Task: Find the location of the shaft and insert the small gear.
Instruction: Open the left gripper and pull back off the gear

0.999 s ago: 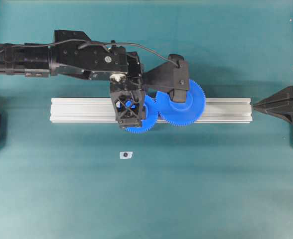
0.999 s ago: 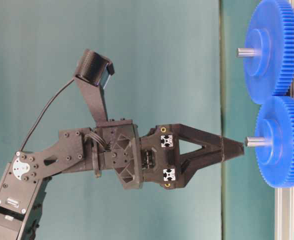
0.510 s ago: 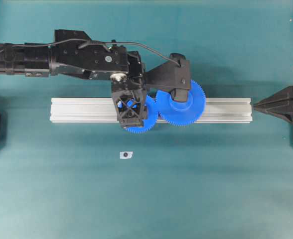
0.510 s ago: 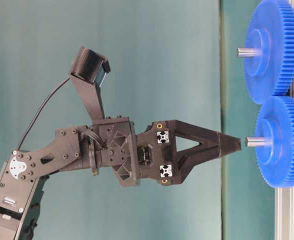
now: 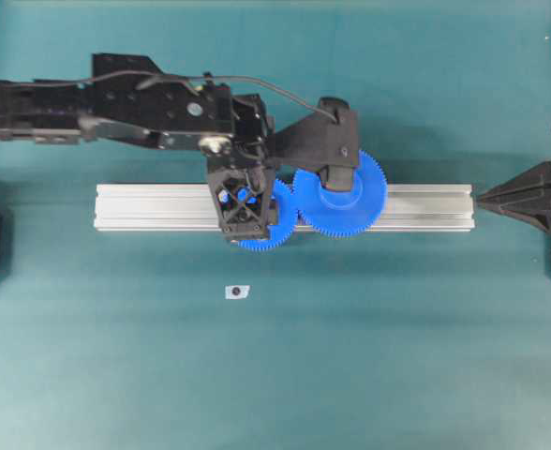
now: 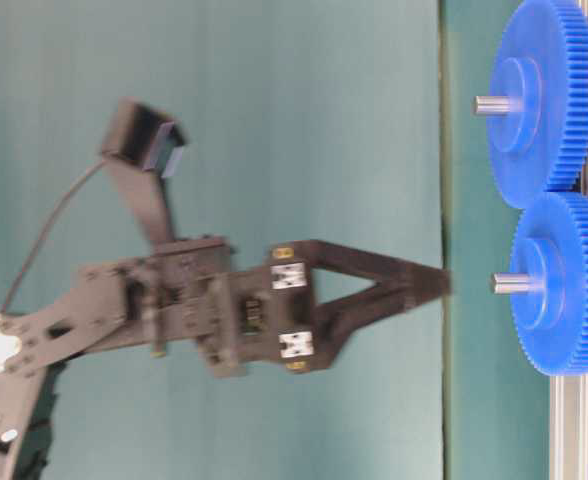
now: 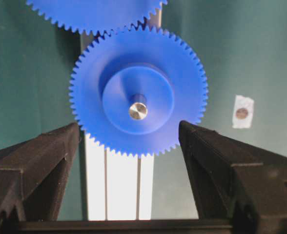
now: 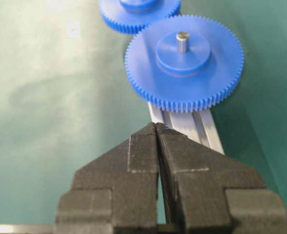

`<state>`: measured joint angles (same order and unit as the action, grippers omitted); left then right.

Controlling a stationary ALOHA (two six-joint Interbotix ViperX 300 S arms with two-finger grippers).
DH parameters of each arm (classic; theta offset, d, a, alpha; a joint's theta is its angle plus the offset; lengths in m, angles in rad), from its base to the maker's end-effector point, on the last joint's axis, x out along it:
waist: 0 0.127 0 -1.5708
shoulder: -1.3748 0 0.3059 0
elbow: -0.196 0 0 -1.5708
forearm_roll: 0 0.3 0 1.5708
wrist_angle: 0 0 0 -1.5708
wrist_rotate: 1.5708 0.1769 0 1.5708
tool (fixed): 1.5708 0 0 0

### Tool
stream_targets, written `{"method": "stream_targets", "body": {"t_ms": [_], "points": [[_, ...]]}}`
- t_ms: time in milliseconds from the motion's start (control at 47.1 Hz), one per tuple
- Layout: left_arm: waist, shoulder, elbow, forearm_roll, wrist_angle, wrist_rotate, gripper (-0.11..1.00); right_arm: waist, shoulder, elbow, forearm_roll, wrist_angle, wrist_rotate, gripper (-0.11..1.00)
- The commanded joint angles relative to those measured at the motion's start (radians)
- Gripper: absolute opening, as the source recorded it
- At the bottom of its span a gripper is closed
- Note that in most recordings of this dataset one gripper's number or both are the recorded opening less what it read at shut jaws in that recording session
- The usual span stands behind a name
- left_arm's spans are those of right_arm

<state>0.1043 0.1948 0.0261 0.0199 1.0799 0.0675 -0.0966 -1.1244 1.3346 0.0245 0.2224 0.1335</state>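
Small gear seated on its shaft; left gripper point(image 7: 129, 146) directly above, jaws wide and empty.

We see the small gear point(image 7: 138, 97) below and between the jaws, shaft point(image 7: 138, 111) upright through its hub. Beyond it, the larger gear point(image 5: 341, 195) meshes on the rail point(image 5: 144, 206). Right gripper point(image 8: 157, 134) closed, empty, well apart. Overhead the arm hides the gear; seating depth is probably full.
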Motion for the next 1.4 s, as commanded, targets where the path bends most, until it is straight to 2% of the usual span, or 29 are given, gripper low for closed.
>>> {"method": "stream_targets", "body": {"t_ms": [0, 425, 701, 1020, 1381], "points": [[-0.005, -0.046, -0.012, 0.006, -0.008, -0.003, 0.79, -0.003, 0.006, -0.012, 0.000, -0.011, 0.009, 0.03], [-0.020, -0.091, -0.015, 0.006, -0.012, -0.008, 0.79, -0.003, 0.006, -0.014, 0.000, -0.012, 0.011, 0.03], [-0.026, -0.141, 0.006, 0.003, -0.014, -0.037, 0.79, -0.003, 0.006, -0.014, 0.000, -0.014, 0.011, 0.03], [-0.037, -0.207, 0.066, 0.006, -0.066, -0.061, 0.79, -0.003, 0.008, -0.012, 0.000, -0.015, 0.011, 0.03], [-0.037, -0.224, 0.071, 0.006, -0.106, -0.057, 0.79, -0.003, 0.006, -0.012, 0.000, -0.026, 0.012, 0.03]]}}
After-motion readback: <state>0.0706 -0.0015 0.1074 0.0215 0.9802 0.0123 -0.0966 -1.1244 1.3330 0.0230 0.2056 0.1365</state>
